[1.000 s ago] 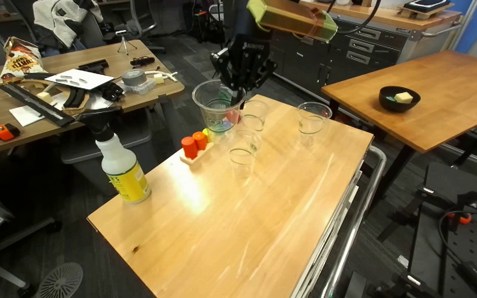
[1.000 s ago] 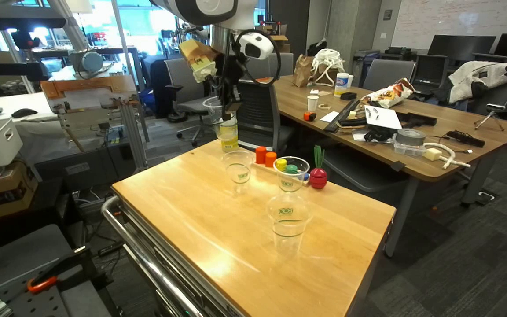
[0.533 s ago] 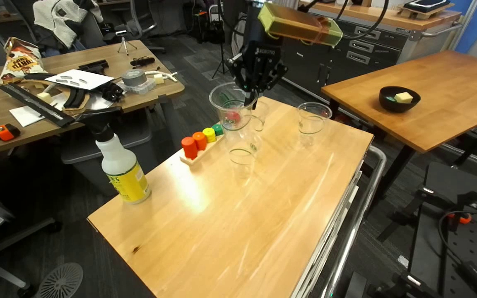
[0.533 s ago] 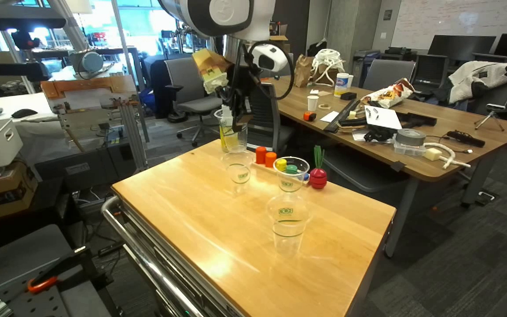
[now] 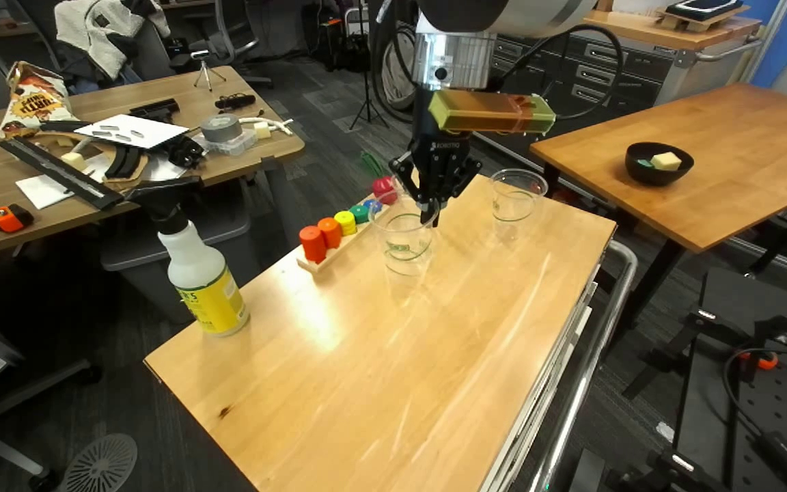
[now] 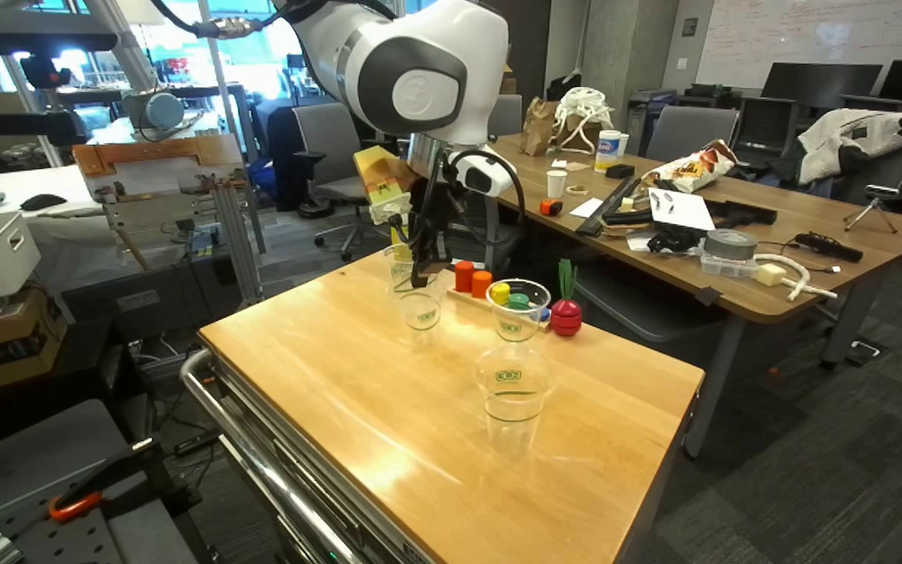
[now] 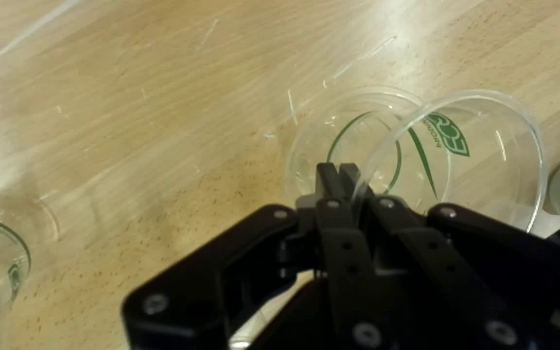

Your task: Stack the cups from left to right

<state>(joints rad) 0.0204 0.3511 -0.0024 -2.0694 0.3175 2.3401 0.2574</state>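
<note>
Clear cup (image 7: 484, 150) off to 1 side of the narrow pincer (image 7: 338, 171), rim tight between its fingers.

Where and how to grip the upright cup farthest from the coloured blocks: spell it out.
Pinch that cup by one side of its rim, coming down from above: it stands mouth-up, widest at the top, so the open edge is probably easiest to reach.

A robotics lab with office fittings; a robot arm (image 6: 420, 90) at the top of both exterior views; whiteboard (image 6: 811, 35) and monitors (image 6: 815, 84) at upper right of an exterior view, carpet (image 6: 842, 486) at lower right; in an exterior view, drawers (image 5: 646, 78) at upper right, tripod (image 5: 203, 63) and tape (image 5: 221, 127) at upper left.
</note>
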